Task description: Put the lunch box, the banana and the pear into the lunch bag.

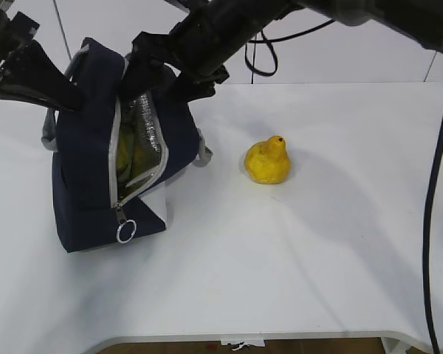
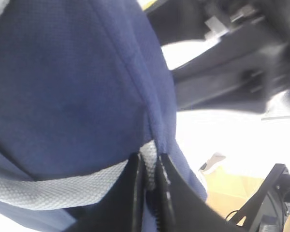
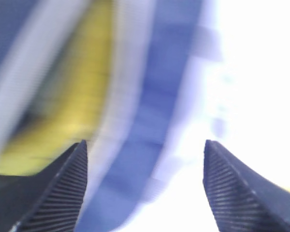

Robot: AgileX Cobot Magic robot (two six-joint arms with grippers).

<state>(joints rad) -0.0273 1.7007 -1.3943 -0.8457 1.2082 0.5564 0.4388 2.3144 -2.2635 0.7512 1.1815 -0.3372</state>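
The navy lunch bag [image 1: 81, 169] stands at the left of the white table, its zipper open and the silver lining showing. The yellow banana [image 1: 127, 155] lies inside the opening; it also shows blurred in the right wrist view [image 3: 82, 96]. The pear [image 1: 268, 162] sits on the table to the right of the bag. The lunch box is hidden. My left gripper [image 2: 151, 166] is shut on the bag's grey webbing handle [image 2: 48, 191] at the bag's upper left [image 1: 66, 99]. My right gripper [image 3: 145, 159] is open and empty, over the bag's top edge [image 1: 151, 74].
The metal ring pull [image 1: 126, 231] hangs at the low end of the zipper. The table's front edge [image 1: 244, 338] runs close along the bottom. A black cable [image 1: 432, 221] hangs down at the far right.
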